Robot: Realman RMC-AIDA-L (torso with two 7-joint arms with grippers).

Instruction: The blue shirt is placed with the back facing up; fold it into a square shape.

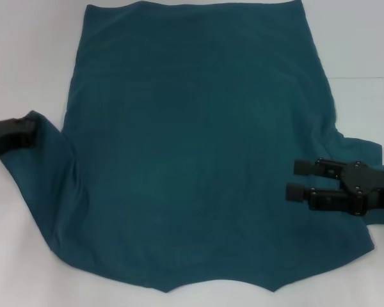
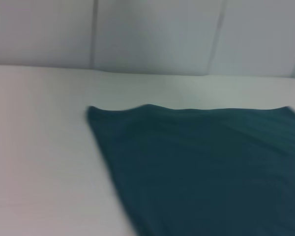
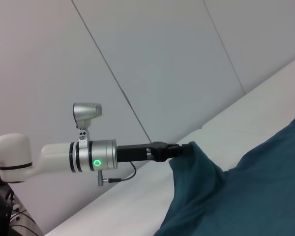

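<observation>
The blue shirt (image 1: 192,153) lies spread flat on the white table and fills most of the head view. At the left edge, my left gripper (image 1: 27,132) is shut on the shirt's left sleeve. The right wrist view shows that gripper (image 3: 183,150) holding the sleeve fabric (image 3: 196,177) raised off the table. My right gripper (image 1: 299,179) hovers open over the shirt's right side, near the right sleeve, with nothing between its fingers. The left wrist view shows only the shirt's far part (image 2: 201,162) and both of its far corners.
The white table (image 1: 25,256) shows bare on both sides of the shirt. A pale panelled wall (image 2: 152,34) stands behind the table's far edge.
</observation>
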